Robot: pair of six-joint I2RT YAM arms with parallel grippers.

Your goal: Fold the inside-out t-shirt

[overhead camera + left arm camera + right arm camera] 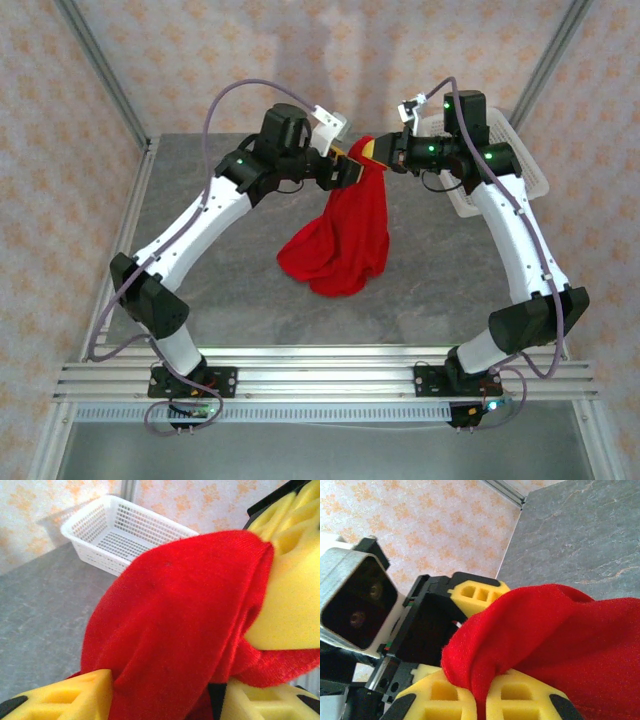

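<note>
Above the table [220, 280], right fingers [440, 711] pinch the t-shirt [345, 235]; left fingers [95, 685] spread around it.

Grey table [230, 290], red t-shirt [335, 255] pooled, white basket [532, 165]

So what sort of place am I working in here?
Looks like a robot test cell rather than a real home: a grey stone-look table boxed in by aluminium frame rails, flat panels printed with floral wallpaper behind it, and a white mesh basket as a prop.

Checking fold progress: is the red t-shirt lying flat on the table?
No, the t-shirt hangs in a bunch from the right gripper.
</note>
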